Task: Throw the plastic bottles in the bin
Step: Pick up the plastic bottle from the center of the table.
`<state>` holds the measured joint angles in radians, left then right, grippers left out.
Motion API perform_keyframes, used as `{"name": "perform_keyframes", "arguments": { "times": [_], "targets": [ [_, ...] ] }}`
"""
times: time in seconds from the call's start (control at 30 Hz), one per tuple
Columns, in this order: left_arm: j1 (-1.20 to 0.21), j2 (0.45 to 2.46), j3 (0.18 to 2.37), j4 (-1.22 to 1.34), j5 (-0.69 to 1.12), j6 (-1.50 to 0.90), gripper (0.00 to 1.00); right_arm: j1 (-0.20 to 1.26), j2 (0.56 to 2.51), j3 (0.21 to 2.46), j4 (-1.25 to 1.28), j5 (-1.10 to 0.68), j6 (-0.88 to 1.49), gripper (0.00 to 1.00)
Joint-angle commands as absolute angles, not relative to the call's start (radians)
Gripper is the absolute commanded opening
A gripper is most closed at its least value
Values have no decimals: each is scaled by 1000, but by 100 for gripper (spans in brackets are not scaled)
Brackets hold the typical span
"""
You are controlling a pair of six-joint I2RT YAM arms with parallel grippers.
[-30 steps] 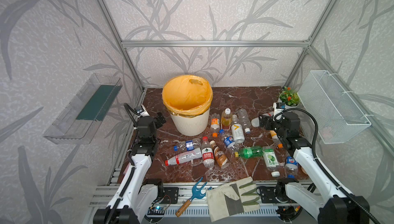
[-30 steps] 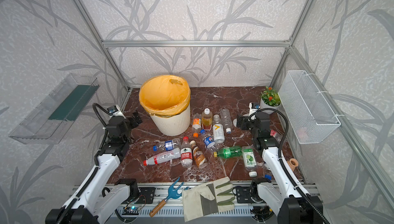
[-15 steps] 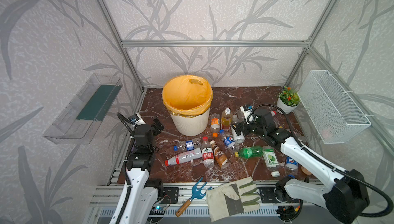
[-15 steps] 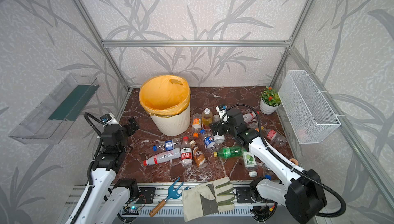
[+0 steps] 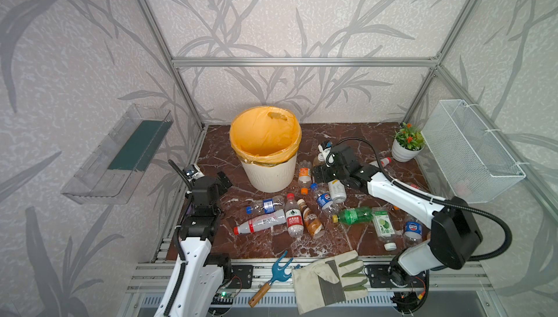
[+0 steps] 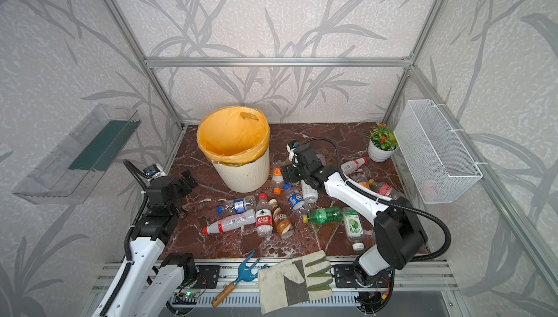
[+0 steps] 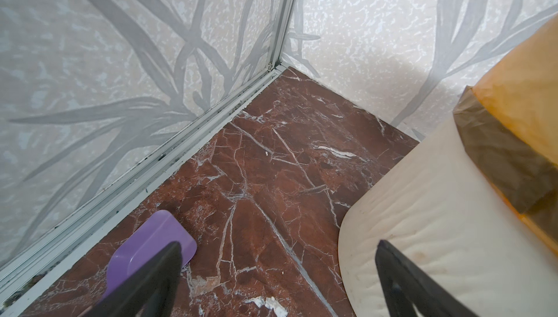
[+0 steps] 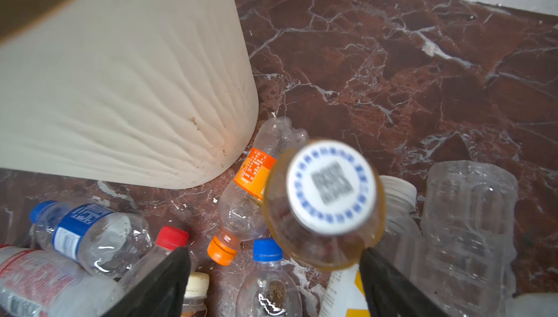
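Spread wide and pinching nothing, the fingers [image 8: 163,282] of my right gripper [image 8: 274,250] frame an upright amber bottle [image 8: 329,185] with a white, blue-ringed cap just ahead. My left gripper [image 7: 279,242] gapes empty over the counter [image 7: 271,164]. Across the counter's middle and right, plastic bottles [image 5: 290,219], mostly clear, one green, lie sideways with red, blue and orange caps. Behind stands the bin [image 5: 268,176]: cream, ribbed, lined in orange.
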<state>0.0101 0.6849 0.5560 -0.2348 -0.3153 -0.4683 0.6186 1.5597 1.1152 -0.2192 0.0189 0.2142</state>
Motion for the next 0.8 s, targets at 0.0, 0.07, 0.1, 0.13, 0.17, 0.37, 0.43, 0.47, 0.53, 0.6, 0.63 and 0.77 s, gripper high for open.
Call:
{"name": "perform_keyframes", "arguments": {
  "times": [0.0, 0.07, 0.1, 0.13, 0.17, 0.37, 0.43, 0.47, 0.53, 0.6, 0.63, 0.77],
  "targets": [
    [8, 677, 592, -276, -358, -493, 99, 624, 1613, 1170, -319, 116, 244, 88],
    [9, 675, 592, -275, -359, -496, 99, 625, 1643, 1189, -322, 137, 254, 88],
    [8, 676, 592, -276, -359, -498, 99, 624, 1663, 1200, -324, 144, 258, 88],
    [8, 678, 592, -277, -360, -500, 99, 624, 1684, 1214, -326, 152, 262, 88],
    [8, 678, 593, -278, -360, -500, 99, 625, 1700, 1231, -339, 165, 267, 88],
    [8, 659, 588, -281, -362, -491, 99, 631, 1759, 1238, -292, 230, 303, 89],
    [9, 657, 585, -279, -361, -492, 99, 633, 1781, 1253, -283, 240, 302, 87],
    [8, 658, 585, -278, -361, -492, 99, 632, 1794, 1268, -287, 244, 301, 86],
    [8, 660, 584, -278, -360, -492, 99, 634, 1813, 1294, -291, 248, 295, 80],
    [8, 658, 584, -280, -363, -488, 99, 634, 1813, 1300, -284, 254, 295, 72],
    [9, 657, 583, -281, -364, -487, 99, 633, 1807, 1298, -279, 257, 297, 64],
    [8, 649, 580, -277, -369, -484, 99, 632, 1749, 1271, -260, 255, 315, 39]
  ]
}}
